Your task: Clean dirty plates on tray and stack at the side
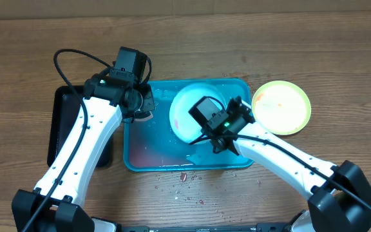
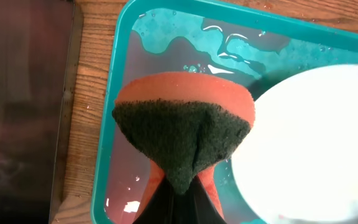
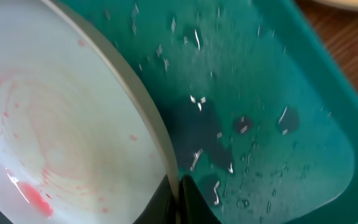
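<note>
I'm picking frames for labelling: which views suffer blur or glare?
Overhead: sharp, evenly lit. Left wrist: the sponge crisp, the plate blown out and smeared. Right wrist: soft throughout, glints on the wet tray.

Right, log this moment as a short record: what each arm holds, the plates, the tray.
left jaws: shut on a folded sponge, over the left part of the tray
right jaws: shut on the rim of the blue-rimmed plate, inside the tray
plate state: red smears on its white centre
tray state: wet, with pooled water
yellow-green plate: on the table, right of the tray
black tray: left of the tray
third plate: not clearly visible
</note>
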